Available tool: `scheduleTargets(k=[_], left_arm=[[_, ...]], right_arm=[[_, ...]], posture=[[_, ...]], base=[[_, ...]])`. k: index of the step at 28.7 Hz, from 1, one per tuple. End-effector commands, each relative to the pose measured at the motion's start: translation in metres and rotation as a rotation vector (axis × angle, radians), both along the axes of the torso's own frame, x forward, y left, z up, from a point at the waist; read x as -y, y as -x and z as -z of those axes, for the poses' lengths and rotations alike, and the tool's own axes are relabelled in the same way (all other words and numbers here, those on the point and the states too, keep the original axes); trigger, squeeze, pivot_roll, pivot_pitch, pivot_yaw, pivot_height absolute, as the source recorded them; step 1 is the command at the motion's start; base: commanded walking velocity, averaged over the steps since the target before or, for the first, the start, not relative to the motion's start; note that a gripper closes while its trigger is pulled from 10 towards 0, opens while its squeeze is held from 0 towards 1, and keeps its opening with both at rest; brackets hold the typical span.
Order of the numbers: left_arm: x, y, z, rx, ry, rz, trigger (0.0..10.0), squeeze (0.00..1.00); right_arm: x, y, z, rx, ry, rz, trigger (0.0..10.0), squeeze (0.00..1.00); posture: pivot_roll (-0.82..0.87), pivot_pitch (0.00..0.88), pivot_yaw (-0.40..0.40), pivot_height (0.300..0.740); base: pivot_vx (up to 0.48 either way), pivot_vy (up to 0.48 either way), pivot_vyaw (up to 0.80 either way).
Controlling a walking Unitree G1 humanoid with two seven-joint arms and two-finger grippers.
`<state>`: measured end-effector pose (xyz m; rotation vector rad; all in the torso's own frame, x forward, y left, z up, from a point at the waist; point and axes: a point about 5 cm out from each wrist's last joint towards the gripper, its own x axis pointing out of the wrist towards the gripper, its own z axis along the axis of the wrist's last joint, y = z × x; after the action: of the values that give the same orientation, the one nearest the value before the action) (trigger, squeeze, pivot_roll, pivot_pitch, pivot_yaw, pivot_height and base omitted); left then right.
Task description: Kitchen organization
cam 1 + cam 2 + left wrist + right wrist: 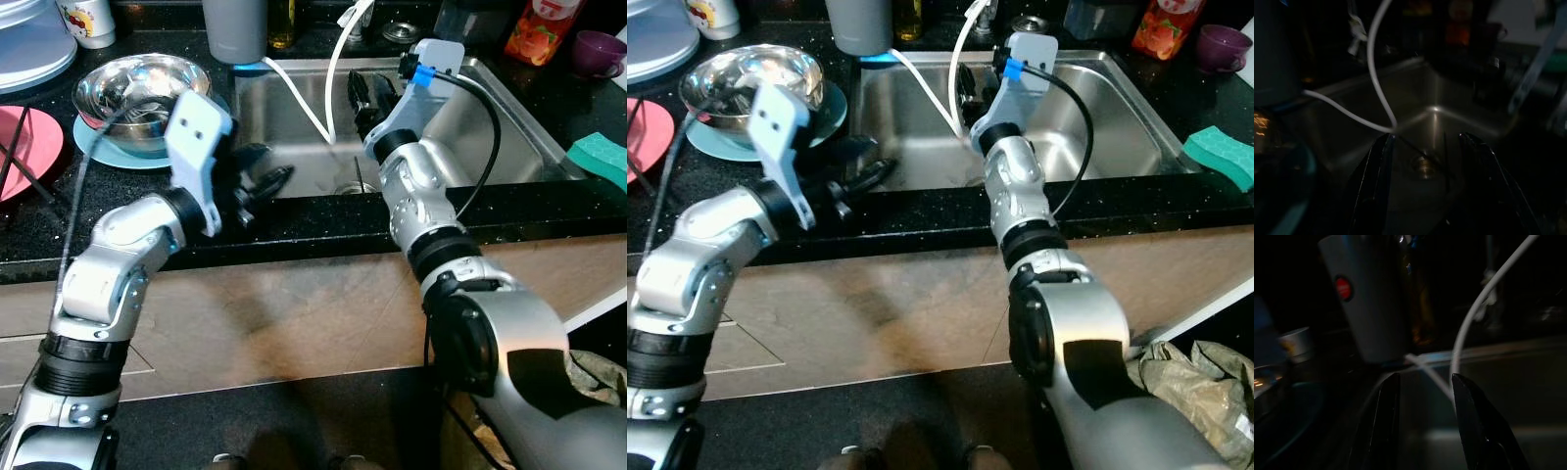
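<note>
Hovering spread and empty over the steel sink (509, 147), the left gripper (1425, 161) frames the drain (1423, 166), the right gripper (1422, 401) the white hose (1469, 328).

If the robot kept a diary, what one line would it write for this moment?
place: sink | left gripper: open, at front rim | right gripper: open, over basin by white hose | holding: nothing | steel bowl: on counter

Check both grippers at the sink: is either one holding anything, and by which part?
Nothing is held. The left gripper and the right gripper both hang over the sink with jaws apart and empty; the white hose passes the right one, ungripped.
</note>
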<state>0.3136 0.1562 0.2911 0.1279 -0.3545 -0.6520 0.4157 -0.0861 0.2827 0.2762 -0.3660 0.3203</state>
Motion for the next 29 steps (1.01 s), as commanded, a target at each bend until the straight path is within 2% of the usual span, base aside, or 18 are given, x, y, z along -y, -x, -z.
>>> scheduleTargets(k=[1, 5, 8, 11, 18, 22, 25, 28, 29], left_arm=[[0.0, 0.008, -0.002, -0.006, 0.026, 0.035, 10.0, 0.0], [-0.005, 0.012, 0.001, -0.016, -0.013, 0.025, 10.0, 0.0], [-0.017, 0.008, 0.005, -0.02, -0.057, -0.051, 10.0, 0.0], [-0.017, 0.008, 0.005, -0.02, -0.057, -0.051, 10.0, 0.0], [-0.031, 0.009, 0.011, -0.071, -0.089, -0.068, 10.0, 0.0], [-0.059, 0.009, 0.004, -0.058, -0.088, -0.141, 10.0, 0.0], [-0.067, 0.007, 0.003, -0.053, -0.094, -0.179, 10.0, 0.0], [-0.083, -0.001, 0.001, -0.01, -0.067, -0.319, 10.0, 0.0], [-0.082, -0.002, 0.002, -0.002, -0.053, -0.324, 10.0, 0.19]], right_arm=[[-0.005, 0.001, 0.006, -0.039, -0.027, -0.032, 10.0, 0.0], [-0.013, 0.001, 0.008, -0.066, -0.016, -0.07, 10.0, 0.0], [-0.018, 0.002, 0.008, -0.066, 0.007, -0.095, 10.0, 0.0], [-0.018, 0.002, 0.008, -0.066, 0.007, -0.095, 10.0, 0.0], [-0.018, 0.003, 0.015, -0.093, 0.031, -0.11, 10.0, 0.0], [-0.017, 0.004, 0.017, -0.1, 0.041, -0.119, 10.0, 0.0], [-0.017, 0.004, 0.017, -0.101, 0.041, -0.119, 10.0, 0.0], [-0.015, 0.005, 0.019, -0.094, 0.044, -0.116, 10.0, 0.0], [-0.015, 0.006, 0.02, -0.089, 0.049, -0.116, 10.0, 0.0]], posture=[[0.03, 0.137, -0.037, 0.74], [0.03, 0.135, -0.038, 0.74], [0.04, 0.13, -0.039, 0.74], [0.04, 0.13, -0.039, 0.74], [0.03, 0.131, -0.031, 0.74], [0.04, 0.135, -0.03, 0.74], [0.04, 0.137, -0.03, 0.74], [0.04, 0.141, -0.035, 0.74], [0.04, 0.144, -0.032, 0.74]], base=[[0.0, 0.0, 0.0], [0.0, 0.0, 0.0], [0.0, 0.0, 0.0], [0.0, 0.0, 0.0], [0.0, 0.0, 0.0], [0.0, 0.0, 0.0], [0.0, 0.0, 0.0], [0.0, 0.0, 0.0], [0.0, 0.0, 0.0]])
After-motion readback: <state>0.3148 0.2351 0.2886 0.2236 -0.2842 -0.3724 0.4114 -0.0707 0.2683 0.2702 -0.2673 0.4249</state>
